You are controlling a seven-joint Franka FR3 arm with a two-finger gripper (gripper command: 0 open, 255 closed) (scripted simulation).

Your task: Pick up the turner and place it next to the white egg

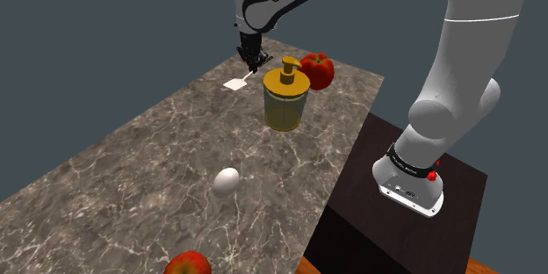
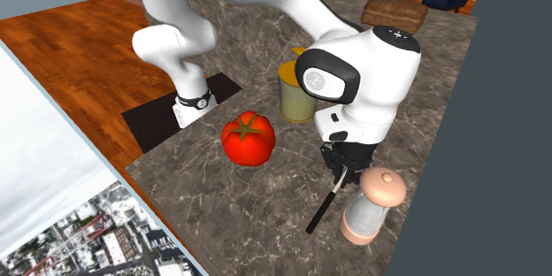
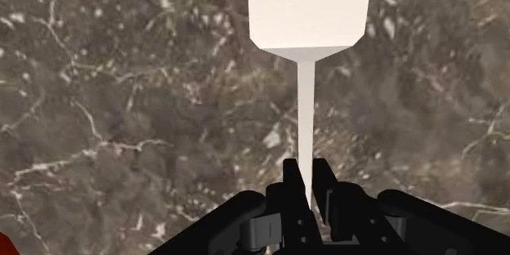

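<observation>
The turner has a flat white blade (image 1: 235, 83) (image 3: 309, 4), a thin pale shaft (image 3: 305, 106) and a dark handle (image 2: 323, 205). It is at the far end of the marble counter (image 1: 132, 167). My black gripper (image 1: 255, 61) (image 2: 341, 172) (image 3: 308, 184) is shut on the shaft, with its fingers clasping it from both sides. The blade points away from the hand, low over the stone; I cannot tell whether it touches. The white egg (image 1: 226, 181) lies much nearer the shoulder view's front, well apart from the gripper.
A yellow soap dispenser (image 1: 285, 97) (image 2: 296, 93) stands between the gripper and the egg. A red tomato (image 1: 317, 70) (image 2: 248, 137) sits close by. A pepper mill (image 2: 371, 208) stands right beside the handle. A red apple (image 1: 187, 265) is at the near edge.
</observation>
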